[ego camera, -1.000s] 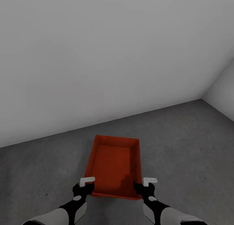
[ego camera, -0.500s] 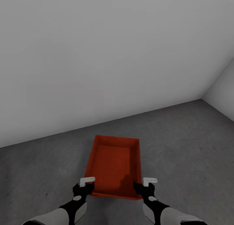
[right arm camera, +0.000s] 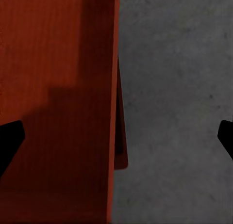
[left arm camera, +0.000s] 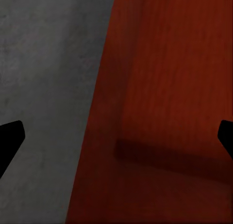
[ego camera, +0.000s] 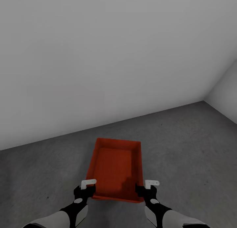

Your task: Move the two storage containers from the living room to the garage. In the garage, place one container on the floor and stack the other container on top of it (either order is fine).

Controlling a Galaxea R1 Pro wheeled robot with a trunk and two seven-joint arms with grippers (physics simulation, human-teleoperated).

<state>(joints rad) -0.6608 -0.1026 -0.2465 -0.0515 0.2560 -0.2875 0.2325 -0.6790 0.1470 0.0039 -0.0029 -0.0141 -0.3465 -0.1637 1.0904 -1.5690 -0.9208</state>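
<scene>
no readable text, labels, brands, numbers or signs, every visible surface plain and unmarked

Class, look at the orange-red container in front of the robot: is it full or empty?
Empty. The head view looks straight into the storage container and shows its bare orange-red bottom, with only a shadow across it.

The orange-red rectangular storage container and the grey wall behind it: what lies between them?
Nothing but bare dark grey concrete floor lies between the orange-red rectangular storage container and the grey wall, as the head view shows.
</scene>
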